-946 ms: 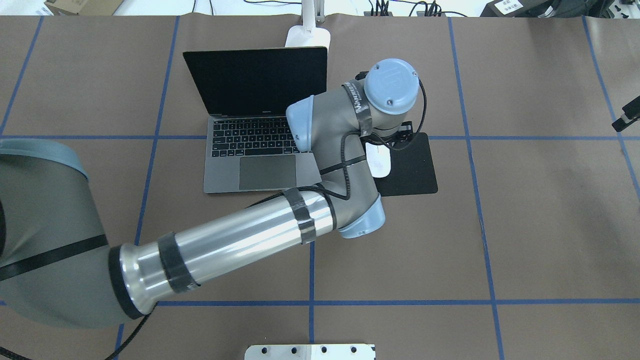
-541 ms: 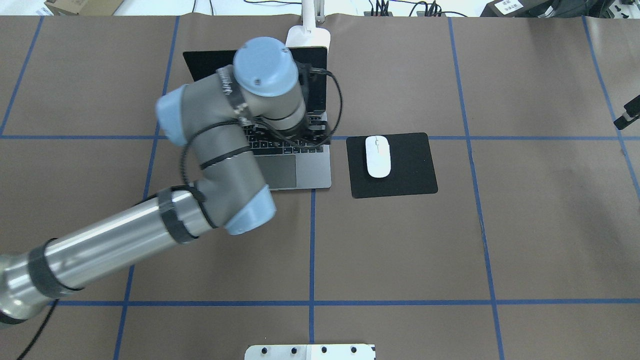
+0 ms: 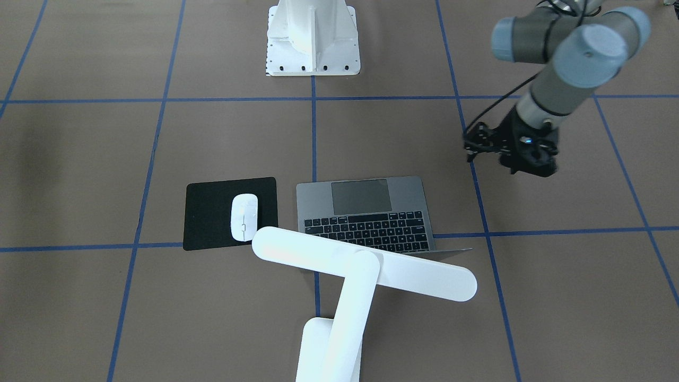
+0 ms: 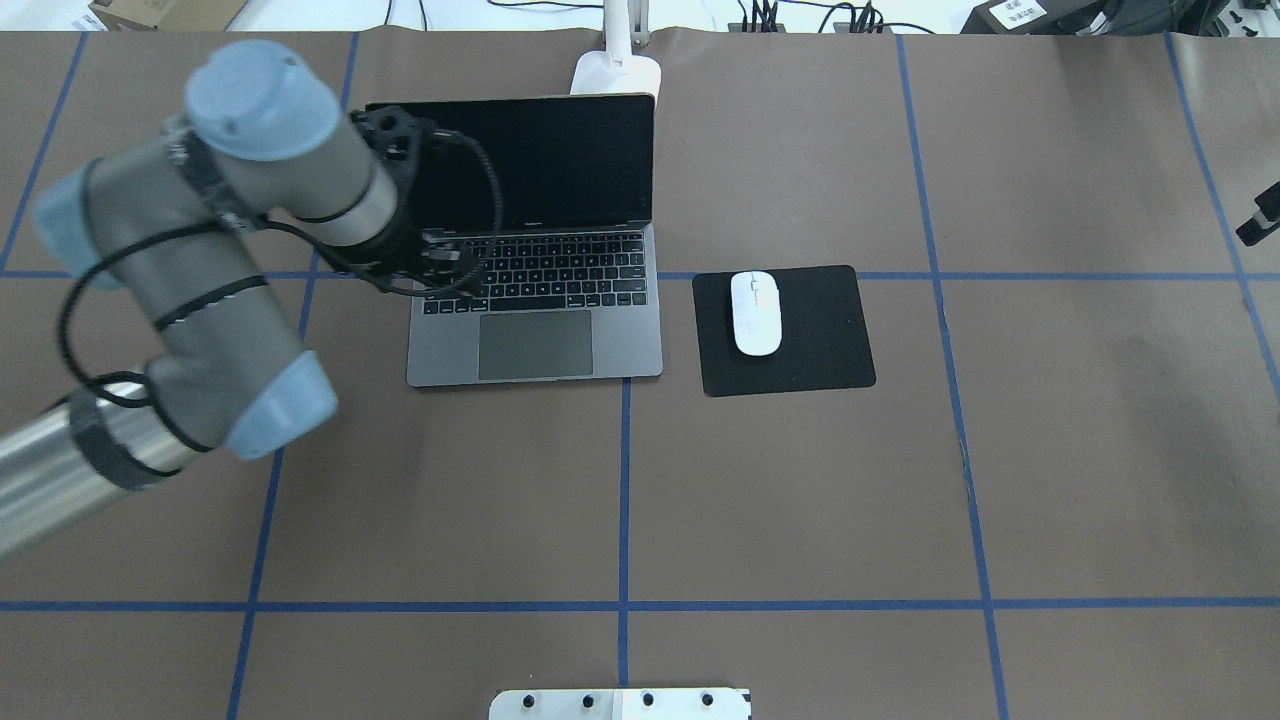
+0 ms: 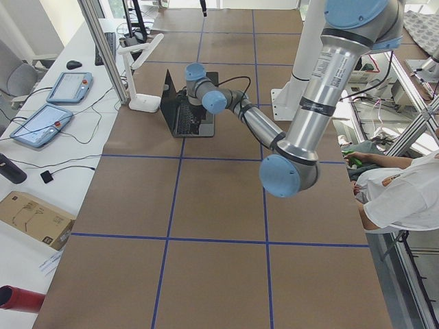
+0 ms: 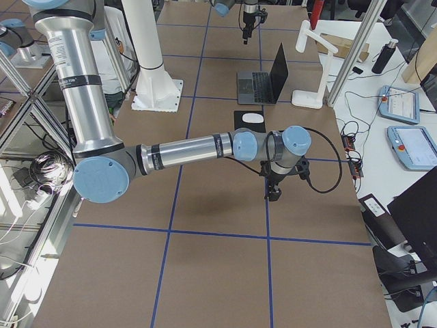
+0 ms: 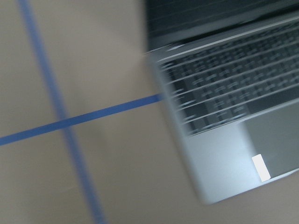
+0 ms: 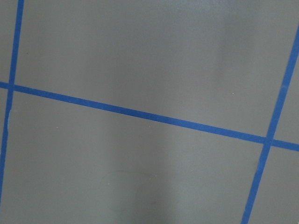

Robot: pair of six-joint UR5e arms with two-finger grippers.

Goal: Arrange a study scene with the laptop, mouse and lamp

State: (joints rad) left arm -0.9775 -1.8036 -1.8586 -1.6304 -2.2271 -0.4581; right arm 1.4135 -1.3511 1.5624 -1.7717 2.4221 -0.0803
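Our left gripper [image 3: 528, 164] hovers by the laptop's [image 4: 535, 345] 9 o'clock edge, and we can't tell how wide it's spread. The lamp [image 4: 617, 70] stands at the laptop's 12. The mouse [image 4: 756, 312] sits on the black mat [image 4: 830, 340] at 3. The right gripper [image 4: 1258, 222] is way out at 3, and we can't tell its spread either.

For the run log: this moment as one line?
laptop open; mouse on black mat; lamp behind laptop; left gripper raised beside laptop; right gripper over table; grip states unclear
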